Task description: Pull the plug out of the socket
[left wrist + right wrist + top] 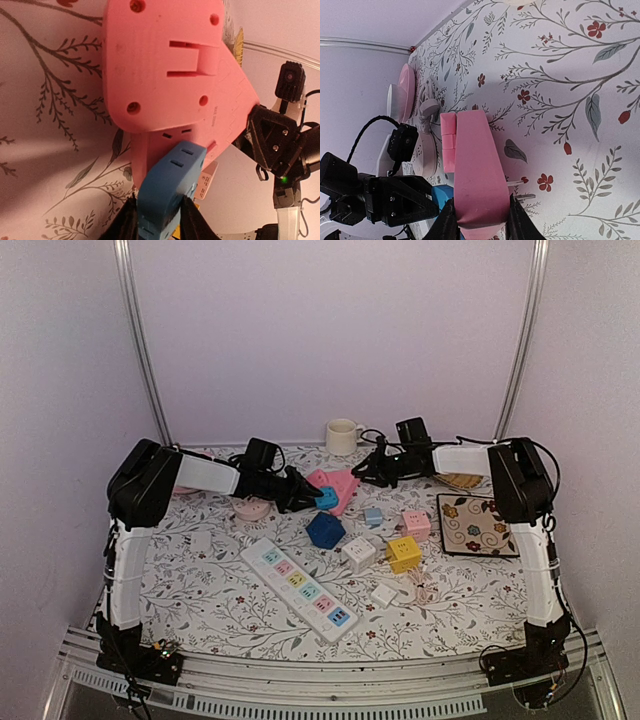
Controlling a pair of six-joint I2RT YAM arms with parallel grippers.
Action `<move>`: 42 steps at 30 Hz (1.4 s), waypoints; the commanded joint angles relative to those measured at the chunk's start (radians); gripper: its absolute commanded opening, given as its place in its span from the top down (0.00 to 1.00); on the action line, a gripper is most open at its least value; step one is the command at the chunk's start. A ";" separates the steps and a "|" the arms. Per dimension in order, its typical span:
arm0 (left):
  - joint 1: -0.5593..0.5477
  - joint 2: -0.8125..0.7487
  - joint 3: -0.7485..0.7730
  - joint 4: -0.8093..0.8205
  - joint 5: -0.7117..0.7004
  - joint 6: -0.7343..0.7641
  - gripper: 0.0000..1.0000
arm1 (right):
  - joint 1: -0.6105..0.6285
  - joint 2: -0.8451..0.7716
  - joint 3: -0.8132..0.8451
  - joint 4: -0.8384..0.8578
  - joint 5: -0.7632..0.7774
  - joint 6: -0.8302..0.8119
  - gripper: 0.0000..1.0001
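Blue plug point(167, 192) butted into pink socket point(165, 70) edge, mid-table toward the back. Crowded by a blue cube point(325, 530) just in front, white strip point(300, 588) nearer, mug point(342, 436) behind. Pinched narrow in left gripper point(160, 225); socket clamped in right gripper point(481, 225). Lying lengthwise from left gripper toward socket, pointing right

The top external camera is looking down from above and behind the arms, far enough back to be taking in the whole table point(200, 590). The left wrist camera is sitting very close to the pink socket point(160, 65), facing the right arm point(289, 220) at 3 o'clock. The right wrist camera is facing back the other way, just as near, catching the left arm point(350, 185) at 8 o'clock. All three are sharing the socket and the blue plug point(167, 190).
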 commanded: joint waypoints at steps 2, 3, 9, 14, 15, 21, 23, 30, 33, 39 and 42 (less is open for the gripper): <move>-0.017 -0.030 0.004 0.092 0.008 -0.010 0.73 | 0.051 -0.066 0.012 -0.037 -0.002 -0.048 0.95; -0.018 -0.032 -0.002 0.099 0.008 -0.015 0.74 | 0.053 -0.066 0.011 -0.037 0.001 -0.048 0.95; -0.018 -0.038 -0.016 0.131 0.011 -0.030 0.76 | 0.059 -0.072 0.009 -0.044 0.015 -0.059 0.95; -0.020 -0.047 -0.027 0.165 0.010 -0.042 0.70 | 0.074 -0.084 0.010 -0.058 0.034 -0.077 0.95; -0.020 -0.049 -0.029 0.171 0.009 -0.047 0.70 | 0.077 -0.088 0.010 -0.061 0.041 -0.081 0.95; -0.026 -0.039 -0.009 0.140 0.010 -0.031 0.71 | 0.097 -0.103 0.013 -0.082 0.073 -0.109 0.95; -0.027 -0.035 -0.001 0.098 0.006 -0.015 0.74 | 0.101 -0.105 0.015 -0.086 0.082 -0.114 0.95; -0.032 -0.038 0.024 -0.037 -0.010 0.046 0.99 | 0.110 -0.100 0.072 -0.154 0.135 -0.158 0.95; -0.033 -0.032 0.062 -0.081 -0.004 0.068 1.00 | 0.122 -0.105 0.107 -0.205 0.198 -0.212 0.95; -0.026 -0.058 0.094 -0.116 0.014 0.099 1.00 | 0.123 -0.107 0.115 -0.278 0.321 -0.322 0.96; -0.017 -0.085 0.059 -0.089 0.030 0.096 1.00 | 0.112 -0.101 0.114 -0.290 0.334 -0.345 0.96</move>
